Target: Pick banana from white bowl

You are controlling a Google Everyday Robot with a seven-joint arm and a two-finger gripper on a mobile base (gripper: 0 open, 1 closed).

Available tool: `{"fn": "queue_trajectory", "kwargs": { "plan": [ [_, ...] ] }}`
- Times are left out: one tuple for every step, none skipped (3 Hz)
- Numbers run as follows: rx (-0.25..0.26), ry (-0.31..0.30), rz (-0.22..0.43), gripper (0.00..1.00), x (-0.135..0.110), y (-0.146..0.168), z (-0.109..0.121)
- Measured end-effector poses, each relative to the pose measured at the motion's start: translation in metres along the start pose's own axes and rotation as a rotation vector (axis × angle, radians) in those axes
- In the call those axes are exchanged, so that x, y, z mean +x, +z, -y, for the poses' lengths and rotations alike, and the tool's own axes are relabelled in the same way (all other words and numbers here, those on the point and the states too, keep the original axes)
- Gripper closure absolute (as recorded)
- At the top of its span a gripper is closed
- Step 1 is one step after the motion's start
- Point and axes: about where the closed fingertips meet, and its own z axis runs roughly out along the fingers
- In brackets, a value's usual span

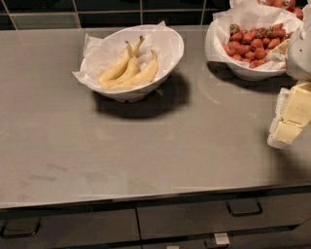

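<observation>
The white bowl (171, 65) with a crumpled white paper liner stands at the back left-centre of the grey counter. Three yellow bananas lie in it. The banana (141, 76), the thickest one with a short stem, lies on the right side of the bunch, its stem pointing to the back right. Two slimmer bananas (118, 69) lie to its left. My gripper (290, 116), cream-coloured, hangs at the right edge of the view over the counter. It is far to the right of the bowl and lower in the view, and it holds nothing that I can see.
A white bowl of red strawberries (248, 72) stands at the back right, just behind my gripper. A black tiled wall (107, 12) runs behind the counter. Drawers with handles (244, 208) lie below the counter's front edge.
</observation>
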Motion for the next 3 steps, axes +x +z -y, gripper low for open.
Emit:
{"fn": "queue_trajectory", "kwargs": {
  "plan": [
    [0.002, 0.000, 0.002, 0.00, 0.000, -0.001, 0.000],
    [-0.008, -0.031, 0.071, 0.00, -0.013, -0.006, 0.014],
    [-0.030, -0.131, 0.180, 0.00, -0.047, -0.010, 0.037]
  ]
}}
